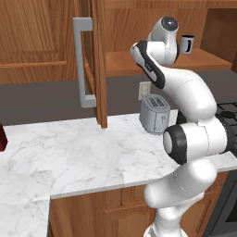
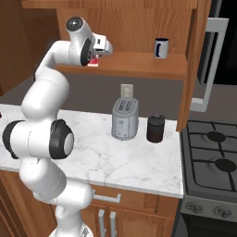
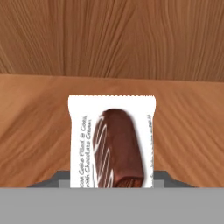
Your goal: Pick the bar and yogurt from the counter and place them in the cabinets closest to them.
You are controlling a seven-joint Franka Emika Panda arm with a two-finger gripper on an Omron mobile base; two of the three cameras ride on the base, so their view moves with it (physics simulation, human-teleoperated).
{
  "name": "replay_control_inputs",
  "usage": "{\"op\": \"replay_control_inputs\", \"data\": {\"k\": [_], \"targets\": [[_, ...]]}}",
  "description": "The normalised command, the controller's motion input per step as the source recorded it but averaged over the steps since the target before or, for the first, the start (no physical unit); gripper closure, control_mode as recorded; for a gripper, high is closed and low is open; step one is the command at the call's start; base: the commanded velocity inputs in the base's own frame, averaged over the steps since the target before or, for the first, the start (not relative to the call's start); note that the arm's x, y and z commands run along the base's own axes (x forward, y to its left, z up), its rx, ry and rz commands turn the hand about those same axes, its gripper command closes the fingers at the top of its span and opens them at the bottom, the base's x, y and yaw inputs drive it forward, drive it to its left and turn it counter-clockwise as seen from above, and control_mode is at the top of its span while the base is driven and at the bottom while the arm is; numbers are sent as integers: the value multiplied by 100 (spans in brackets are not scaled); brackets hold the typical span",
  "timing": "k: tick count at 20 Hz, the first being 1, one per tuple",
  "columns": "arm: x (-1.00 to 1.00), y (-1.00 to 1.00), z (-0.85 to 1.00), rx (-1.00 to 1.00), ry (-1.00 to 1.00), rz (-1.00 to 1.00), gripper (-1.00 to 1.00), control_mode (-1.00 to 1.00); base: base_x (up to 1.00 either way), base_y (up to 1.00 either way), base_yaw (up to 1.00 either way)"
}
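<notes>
The bar (image 3: 111,140), a white packet with a brown chocolate picture, lies flat just over the wooden shelf (image 3: 188,127) of the open wall cabinet (image 2: 134,62). My gripper (image 3: 111,177) is shut on the bar, one fingertip against each long side. In the right base view the gripper (image 2: 96,59) reaches in at the shelf's left end, with the bar's red patch (image 2: 94,63) under the hand. The white marble counter (image 1: 83,148) lies below. The yogurt is out of view.
A white and dark blue mug (image 2: 161,47) stands on the same shelf to the right. A toaster (image 2: 125,119) and a dark jar (image 2: 156,128) sit on the counter, beside the stove (image 2: 215,152). The cabinet doors (image 1: 99,65) (image 2: 192,65) stand open. A dark red block (image 1: 2,136) sits far left.
</notes>
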Motion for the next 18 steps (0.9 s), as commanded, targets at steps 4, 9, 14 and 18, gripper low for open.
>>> {"op": "replay_control_inputs", "data": {"k": [4, 9, 14, 18], "targets": [[34, 0, -5, 0, -1, 1, 100, -100, 0, 0, 0], [36, 0, -6, 0, -1, 0, 100, -100, 0, 0, 0], [37, 0, -4, 0, 0, 0, 100, -100, 0, 0, 0], [31, 0, -4, 0, 0, 0, 100, -100, 0, 0, 0]]}}
